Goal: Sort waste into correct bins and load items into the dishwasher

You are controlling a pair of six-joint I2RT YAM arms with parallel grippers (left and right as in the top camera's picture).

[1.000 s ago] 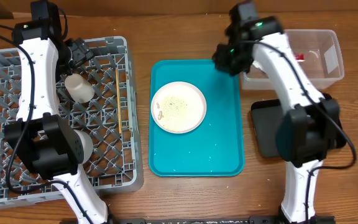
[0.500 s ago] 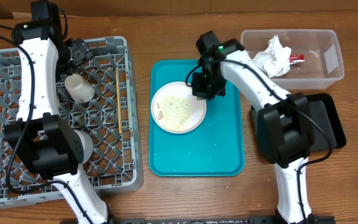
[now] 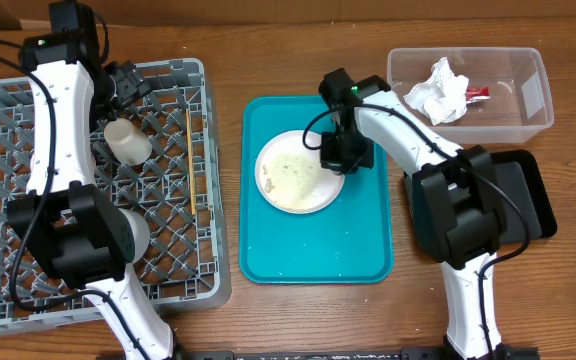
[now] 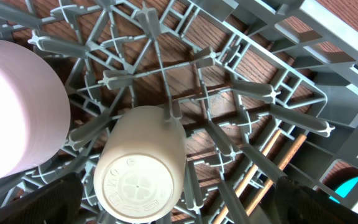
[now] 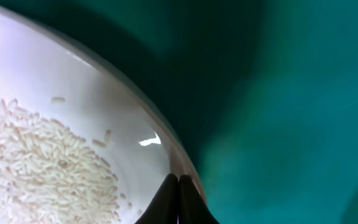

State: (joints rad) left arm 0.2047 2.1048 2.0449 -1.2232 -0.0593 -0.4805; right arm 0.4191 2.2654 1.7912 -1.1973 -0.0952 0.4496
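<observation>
Now, right gripper: jaws pressed together, the dark tips meeting in a point right at the rim of the large white plate; the right wrist view does not show whether the rim is pinched between them.
Plate relative to right gripper: the plate spreads up and left from the tips, which sit at its right edge, with bare teal surface on the other side.
Rice crumbs: a pale patch on the plate, left of the tips and not touching them.
Teal tray: holds the plate in its upper half; a few loose grains lie on its floor.
Left gripper: jaws spread wide, holding nothing, poised over the far part of the dish rack.
White cup: lies on its side on the rack's lattice, base toward the camera, below and between the spread fingers, untouched.
Pinkish-white bowl: just beside the cup in the rack.
Chopsticks: lie in the rack to the right of the cup.
Clear tub: contains the crumpled napkin and the red wrapper, well apart from both grippers.
Black tray: just in front of the tub, partly hidden by the right arm.
</observation>
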